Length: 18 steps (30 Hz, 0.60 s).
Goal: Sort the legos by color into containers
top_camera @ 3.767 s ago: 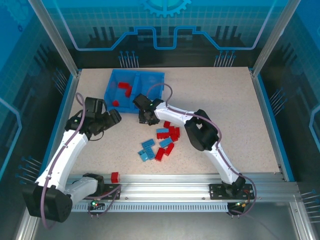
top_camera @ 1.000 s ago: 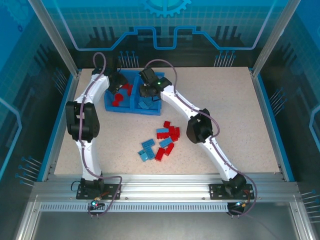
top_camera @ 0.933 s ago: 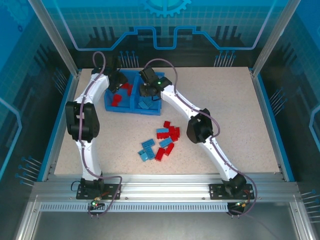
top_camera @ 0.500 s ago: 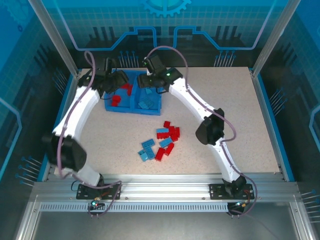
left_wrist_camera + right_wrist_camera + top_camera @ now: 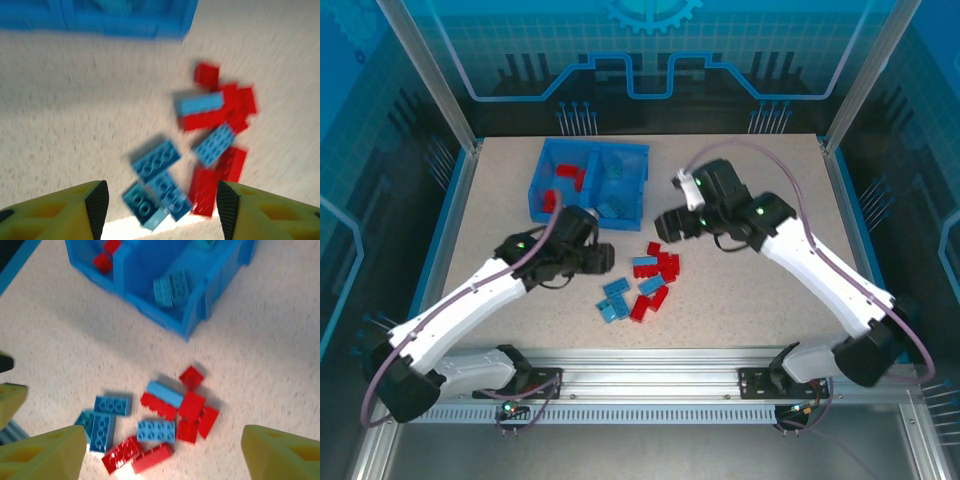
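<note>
here, small red and light-blue studded legos (image 5: 650, 285) lie clustered.

No text, nos. or brand marks can be read anywhere. Only sign-like thing: a pale blue gear outline (image 5: 650, 15) on the back panel (image 5: 800, 60), cut off at the top edge, w/ angular line art under it (studs on the bricks (image 5: 156, 159) are too blurred to read).

1. Top cam: bright, even light; soft shadows on speckled beige tabletop (image 5: 740, 300).
2. L wrist cam: heavy motion blur, small red and light-blue studded plastic bricks (image 5: 155, 160) smeared.
3. R wrist cam: sharper; glare at btm edge.
</note>
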Tool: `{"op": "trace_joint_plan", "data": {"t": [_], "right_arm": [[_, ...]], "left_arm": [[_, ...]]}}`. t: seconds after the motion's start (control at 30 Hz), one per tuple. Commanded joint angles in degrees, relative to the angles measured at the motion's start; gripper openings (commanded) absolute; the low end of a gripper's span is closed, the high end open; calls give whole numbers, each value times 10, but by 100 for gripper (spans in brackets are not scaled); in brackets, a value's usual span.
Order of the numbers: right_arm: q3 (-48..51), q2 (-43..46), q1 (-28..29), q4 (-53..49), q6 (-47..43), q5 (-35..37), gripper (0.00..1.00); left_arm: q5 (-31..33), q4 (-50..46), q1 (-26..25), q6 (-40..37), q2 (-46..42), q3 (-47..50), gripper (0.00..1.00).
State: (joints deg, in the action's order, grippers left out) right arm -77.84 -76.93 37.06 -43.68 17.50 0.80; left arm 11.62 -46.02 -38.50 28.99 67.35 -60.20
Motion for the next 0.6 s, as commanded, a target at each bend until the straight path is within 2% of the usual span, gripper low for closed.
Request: {"op": "trace_joint_plan", "data": {"t": [0.0,0.03,0.1,0.23,0.3,0.43,0.57], "right_arm": [[78,42,-7,45,8,-34,87],[91,50,-7,45,11,-39,88],[94,53,-7,32,13,-43,88],[93,54,-5,15,19,-49,87],[99,61,-6,14,25,-41,87],[112,75,-7,16,32,-28,87],[114,81,-7,11,37,-25,87]], "left_arm": [[-33,34,-23,-47,58,26,70],[-57,45,-24,-62,88,27,75],[-68,66,-24,-73,143,22,79],[-33,84,-22,-93,234,6,91],[-27,81,-23,-107,273,-10,94],[-31,75,-22,-119,330,-32,92],[-9,77,-21,-110,341,-25,77]]}}
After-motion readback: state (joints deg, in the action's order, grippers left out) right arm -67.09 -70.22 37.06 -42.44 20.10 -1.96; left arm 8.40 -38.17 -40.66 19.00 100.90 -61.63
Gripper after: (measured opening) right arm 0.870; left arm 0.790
